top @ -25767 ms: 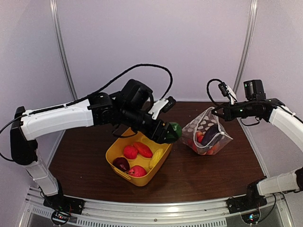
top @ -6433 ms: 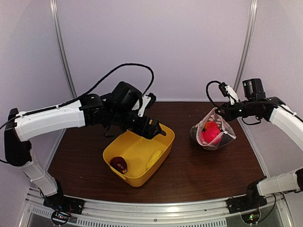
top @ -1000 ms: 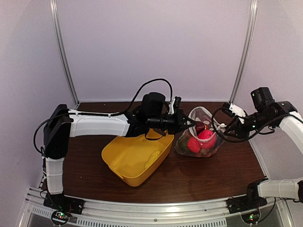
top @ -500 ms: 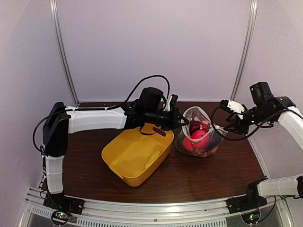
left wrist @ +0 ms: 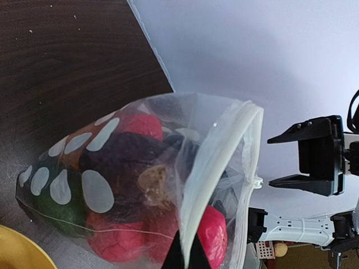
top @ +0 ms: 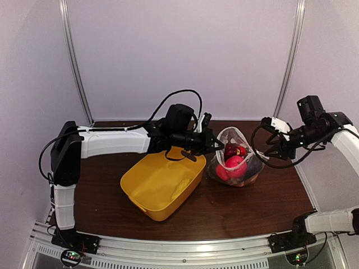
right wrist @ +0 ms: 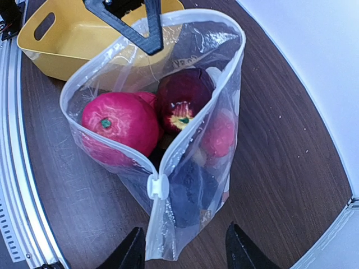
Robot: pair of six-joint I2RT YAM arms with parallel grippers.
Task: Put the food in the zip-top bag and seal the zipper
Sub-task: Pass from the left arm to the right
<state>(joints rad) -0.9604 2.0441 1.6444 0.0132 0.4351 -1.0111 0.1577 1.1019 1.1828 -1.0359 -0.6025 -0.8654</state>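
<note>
The yellow tub (left wrist: 11, 246) was cut off at the left wrist view's corner. Food (right wrist: 188, 185) low in the zip-top bag (right wrist: 224, 84) was blurred by plastic. Of the right gripper (right wrist: 185, 252), both whole fingers were shown.

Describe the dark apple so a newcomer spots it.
Start at the yellow tub; right of it stands the clear polka-dot bag, mouth open. Near its top, the maroon apple shows a pale stem hollow, unlike the brighter red fruit beside it.
</note>
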